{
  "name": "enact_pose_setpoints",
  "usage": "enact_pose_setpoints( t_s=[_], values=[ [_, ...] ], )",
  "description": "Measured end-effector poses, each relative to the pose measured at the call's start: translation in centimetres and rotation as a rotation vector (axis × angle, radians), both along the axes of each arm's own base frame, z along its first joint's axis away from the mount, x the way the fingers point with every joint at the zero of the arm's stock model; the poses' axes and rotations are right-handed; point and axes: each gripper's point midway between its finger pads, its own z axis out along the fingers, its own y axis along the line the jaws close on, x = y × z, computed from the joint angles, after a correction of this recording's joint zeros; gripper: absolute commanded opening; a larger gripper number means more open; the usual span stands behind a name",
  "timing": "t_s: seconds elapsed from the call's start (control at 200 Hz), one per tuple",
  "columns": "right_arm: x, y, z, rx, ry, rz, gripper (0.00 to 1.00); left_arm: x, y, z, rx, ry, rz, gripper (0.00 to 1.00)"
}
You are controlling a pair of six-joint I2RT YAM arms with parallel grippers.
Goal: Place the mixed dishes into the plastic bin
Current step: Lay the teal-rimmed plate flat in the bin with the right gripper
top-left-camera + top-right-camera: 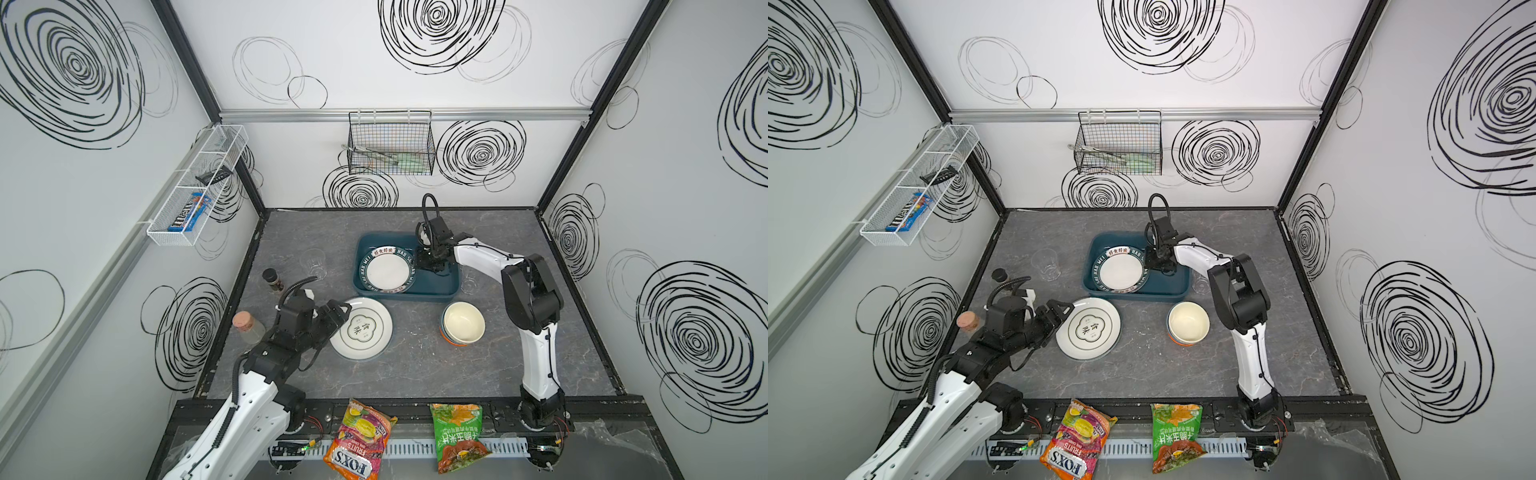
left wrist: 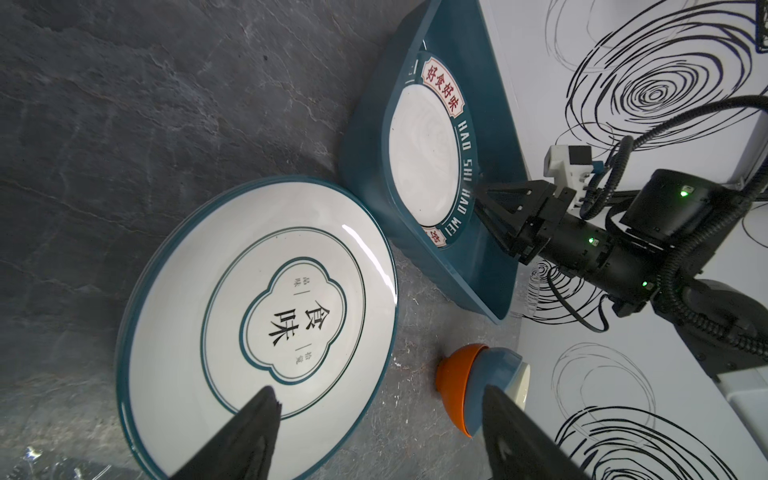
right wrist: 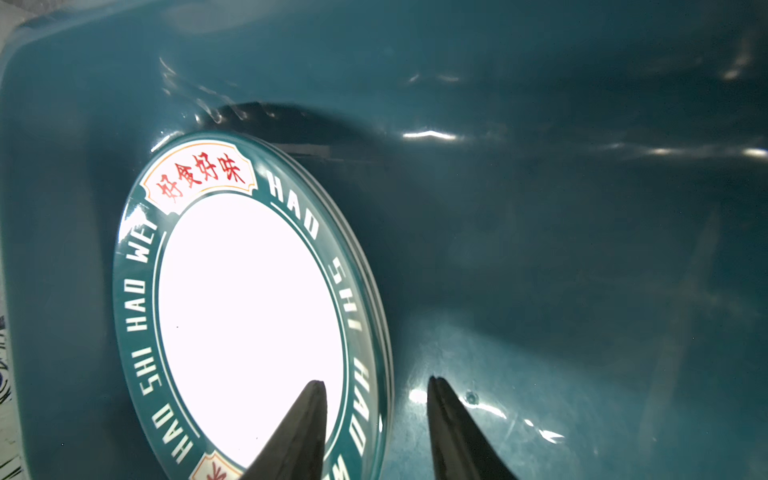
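The dark teal plastic bin [image 1: 440,292] [image 1: 1177,287] [image 3: 540,208] sits mid-table. Inside lies a white plate with a teal lettered rim [image 1: 386,270] [image 1: 1120,272] [image 2: 424,158] [image 3: 249,316]. My right gripper [image 1: 431,266] [image 1: 1158,264] [image 3: 376,380] is down in the bin, open, its fingers straddling that plate's rim with clear gaps. A white plate with a quatrefoil mark [image 1: 362,328] [image 1: 1089,328] [image 2: 257,316] lies in front of the bin. My left gripper [image 1: 345,312] [image 1: 1065,309] [image 2: 380,390] stands open at its left edge. Stacked cream, blue and orange bowls [image 1: 462,322] [image 2: 478,386] sit to the right. A clear cup [image 1: 313,262] stands left of the bin.
A dark-capped spice jar [image 1: 272,278] and a cork-topped jar [image 1: 247,326] stand near the left arm. Two snack bags [image 1: 359,440] [image 1: 459,436] lie on the front rail. A black wire basket [image 1: 390,143] hangs on the back wall, a white mesh basket [image 1: 195,187] on the left wall.
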Motion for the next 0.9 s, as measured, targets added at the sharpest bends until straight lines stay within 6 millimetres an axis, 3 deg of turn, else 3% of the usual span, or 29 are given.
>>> enact_pose_setpoints(
  t_s=[0.375, 0.715, 0.9],
  values=[
    [-0.5, -1.0, 0.9, -0.081, -0.023, 0.005, 0.54, -0.4, 1.2, -1.1, 0.040, 0.042, 0.022, 0.80],
    [-2.1, 0.2, 7.3, -0.049, -0.128, 0.055, 0.52, -0.9, 1.9, -2.0, 0.090, 0.081, 0.026, 0.81],
    [-4.2, 1.1, 11.1, 0.004, -0.186, 0.110, 0.50, -0.9, 2.5, -2.0, 0.117, 0.090, 0.041, 0.80]
  ],
)
